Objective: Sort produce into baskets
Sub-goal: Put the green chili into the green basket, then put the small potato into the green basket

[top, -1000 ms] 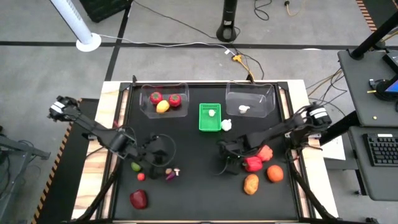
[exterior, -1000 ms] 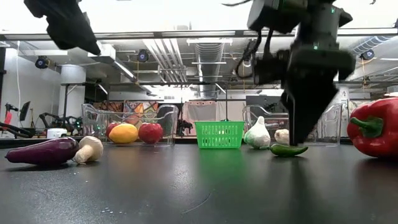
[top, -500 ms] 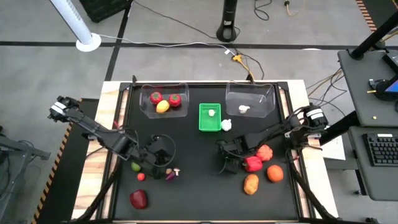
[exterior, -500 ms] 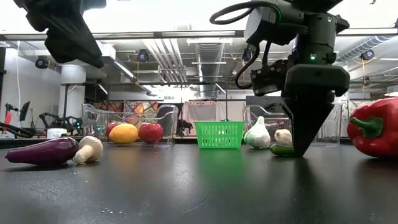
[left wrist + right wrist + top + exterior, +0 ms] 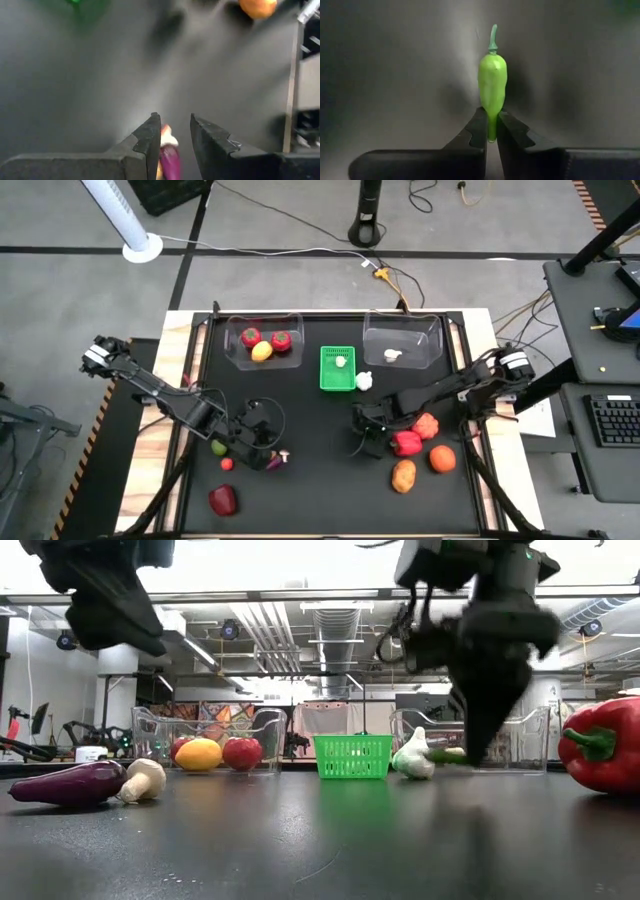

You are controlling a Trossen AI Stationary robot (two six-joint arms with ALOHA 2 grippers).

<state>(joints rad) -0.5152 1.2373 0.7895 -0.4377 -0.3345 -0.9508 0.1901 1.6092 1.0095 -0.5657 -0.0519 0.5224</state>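
Right claw (image 5: 491,131) pinched shut on the tip of a small green plastic chilli pepper (image 5: 492,80), clear of the black surface (image 5: 300,840).

I judge it light, stiff and slick; I'd rather grip mid-body. My left claw (image 5: 175,131) hovers part-open over the purple toy eggplant (image 5: 170,165).

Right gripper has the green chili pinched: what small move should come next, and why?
Probably lift a little higher, then carry toward the baskets. The right gripper is shut on the green chili, gripping only its narrow tip, and in the low view the chili hangs just above the table, near the garlic.
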